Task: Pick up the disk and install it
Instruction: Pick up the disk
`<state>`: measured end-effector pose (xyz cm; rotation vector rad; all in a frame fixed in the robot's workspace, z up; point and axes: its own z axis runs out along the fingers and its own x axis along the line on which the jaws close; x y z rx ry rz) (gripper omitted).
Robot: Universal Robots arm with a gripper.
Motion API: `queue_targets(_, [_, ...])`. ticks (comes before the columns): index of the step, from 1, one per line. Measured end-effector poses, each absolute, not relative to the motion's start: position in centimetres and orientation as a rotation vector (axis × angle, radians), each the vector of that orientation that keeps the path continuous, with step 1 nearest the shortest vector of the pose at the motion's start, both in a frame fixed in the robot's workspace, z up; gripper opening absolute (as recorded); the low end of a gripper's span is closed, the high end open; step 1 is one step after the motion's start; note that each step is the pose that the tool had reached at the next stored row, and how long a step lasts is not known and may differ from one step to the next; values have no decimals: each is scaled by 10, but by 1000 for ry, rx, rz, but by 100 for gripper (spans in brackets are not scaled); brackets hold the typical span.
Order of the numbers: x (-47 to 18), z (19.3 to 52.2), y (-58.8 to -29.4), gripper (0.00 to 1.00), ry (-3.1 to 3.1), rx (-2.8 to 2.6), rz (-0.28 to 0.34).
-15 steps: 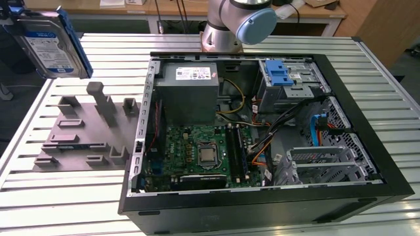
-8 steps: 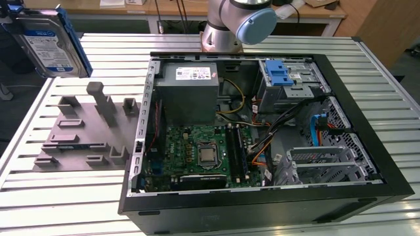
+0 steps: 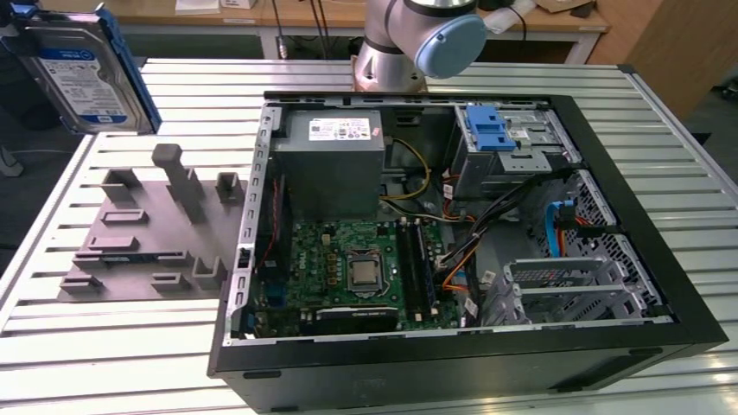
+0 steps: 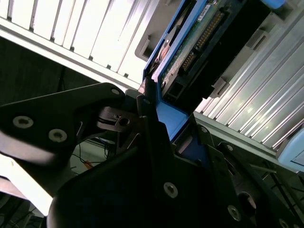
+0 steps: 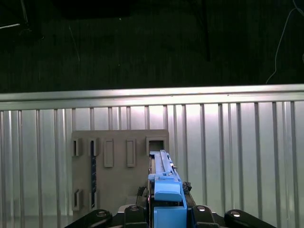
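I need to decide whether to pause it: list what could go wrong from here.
1. The gripper clamps the disk by its blue carrier's edge, high off the table; it might slip or twist.
2. The grey fixture with upright posts lies below; a drop could strike them.
3. Loose cables run inside the case and might snag the disk.

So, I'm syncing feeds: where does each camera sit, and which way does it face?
Exterior view: off the arm, high over the table, looking down on the open case, the fixture and the raised disk; the arm shows.
First wrist view: on the wrist, looking down past the gripper at fixture and table.
Second wrist view: on the wrist, close along the gripper, shut on the disk.
Shared: all three show the disk.
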<state>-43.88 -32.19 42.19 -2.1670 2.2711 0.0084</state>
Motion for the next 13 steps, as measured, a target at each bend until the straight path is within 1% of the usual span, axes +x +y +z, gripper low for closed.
queue_targets(13, [-439,429,-322,36,2271,-2167,8])
